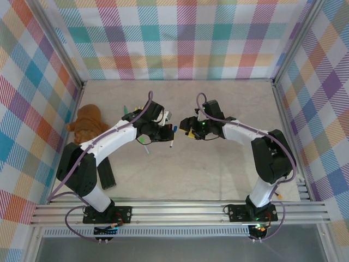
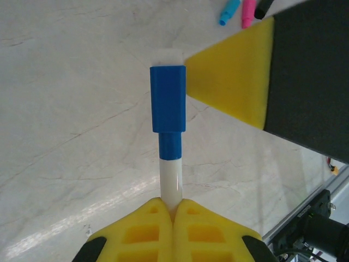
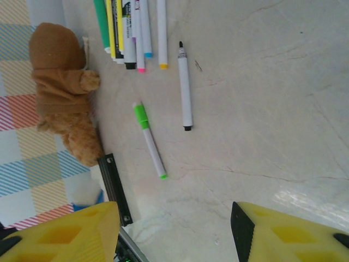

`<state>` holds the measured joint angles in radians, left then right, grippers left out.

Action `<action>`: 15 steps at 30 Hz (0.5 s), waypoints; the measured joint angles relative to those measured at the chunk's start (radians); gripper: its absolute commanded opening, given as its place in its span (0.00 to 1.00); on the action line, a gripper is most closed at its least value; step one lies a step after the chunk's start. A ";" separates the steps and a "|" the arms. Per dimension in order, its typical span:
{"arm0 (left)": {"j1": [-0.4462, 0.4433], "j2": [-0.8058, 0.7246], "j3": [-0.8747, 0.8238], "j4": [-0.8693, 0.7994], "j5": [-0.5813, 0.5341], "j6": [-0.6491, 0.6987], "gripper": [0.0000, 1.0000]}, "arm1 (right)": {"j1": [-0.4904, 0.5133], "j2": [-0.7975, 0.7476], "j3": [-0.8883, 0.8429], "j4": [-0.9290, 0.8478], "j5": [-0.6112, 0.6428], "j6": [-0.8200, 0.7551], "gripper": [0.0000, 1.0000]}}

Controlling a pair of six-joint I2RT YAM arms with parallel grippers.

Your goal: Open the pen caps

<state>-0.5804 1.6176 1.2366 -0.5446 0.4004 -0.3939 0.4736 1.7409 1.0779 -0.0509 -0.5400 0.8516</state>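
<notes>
Two hands are facing each other over the bench (image 1: pixel 218 174). At left, we are seeing the bear (image 1: pixel 87 124) lying beside a row of pens (image 3: pixel 133 33). Our left hand (image 2: pixel 172 206) is clamping on a white pen (image 2: pixel 170 180), its blue cap (image 2: pixel 168 98) seated on the end. Our right hand (image 3: pixel 174 218) is hanging with fingers apart, one yellow fingertip (image 2: pixel 240 82) just beside the cap.

We saw a blue pen cap (image 2: pixel 168 98) on a white barrel (image 2: pixel 169 180) and yellow fingers (image 2: pixel 142 232) on the left gripper (image 2: pixel 173 214). Near the brown teddy bear (image 3: pixel 62 87) lay a green-capped white pen (image 3: pixel 151 144), farther from the bear a black-tipped one (image 3: pixel 185 87). The walls (image 1: pixel 174 38) were pastel plaid.
</notes>
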 measured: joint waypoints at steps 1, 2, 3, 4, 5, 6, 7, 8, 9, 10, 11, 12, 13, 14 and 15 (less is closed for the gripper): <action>-0.002 0.009 0.006 0.000 0.005 0.002 0.00 | 0.004 0.003 0.000 0.010 -0.004 0.008 0.57; -0.002 0.017 0.009 0.002 0.008 0.002 0.00 | 0.005 0.004 0.000 0.014 -0.004 0.015 0.57; -0.002 0.024 0.012 0.003 0.010 0.002 0.00 | 0.005 0.004 -0.001 0.016 -0.004 0.024 0.57; -0.002 0.030 0.015 0.005 0.010 0.002 0.00 | 0.005 0.004 -0.003 0.020 -0.003 0.031 0.57; -0.002 0.039 0.019 0.005 0.010 0.002 0.00 | 0.005 0.004 -0.004 0.021 -0.002 0.035 0.57; -0.002 0.044 0.022 0.005 0.010 0.002 0.00 | 0.005 0.004 -0.005 0.021 0.002 0.040 0.57; -0.002 0.050 0.024 0.006 0.010 0.002 0.00 | 0.005 0.003 -0.007 0.022 0.006 0.044 0.57; -0.002 0.055 0.025 0.005 0.010 0.002 0.00 | 0.005 0.003 -0.009 0.023 0.009 0.048 0.57; -0.003 0.059 0.025 0.005 0.011 0.003 0.00 | 0.005 0.003 -0.011 0.024 0.012 0.050 0.57; -0.005 0.062 0.025 0.005 0.011 0.003 0.00 | 0.006 0.002 -0.012 0.024 0.015 0.051 0.56; -0.008 0.064 0.025 0.005 0.011 0.003 0.00 | 0.007 0.001 -0.012 0.024 0.018 0.051 0.56; -0.010 0.065 0.025 0.005 0.010 0.003 0.00 | 0.008 -0.002 -0.012 0.024 0.023 0.053 0.56; -0.013 0.066 0.025 0.005 0.011 0.003 0.00 | 0.008 -0.006 -0.013 0.024 0.027 0.054 0.56; -0.014 0.067 0.025 0.005 0.012 0.005 0.00 | 0.009 -0.013 -0.014 0.024 0.031 0.054 0.56; -0.015 0.069 0.025 0.005 0.015 0.006 0.00 | 0.010 -0.019 -0.014 0.024 0.031 0.053 0.56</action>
<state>-0.5957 1.6863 1.2613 -0.5392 0.4152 -0.3874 0.4831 1.7218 1.0637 -0.0269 -0.5087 0.9051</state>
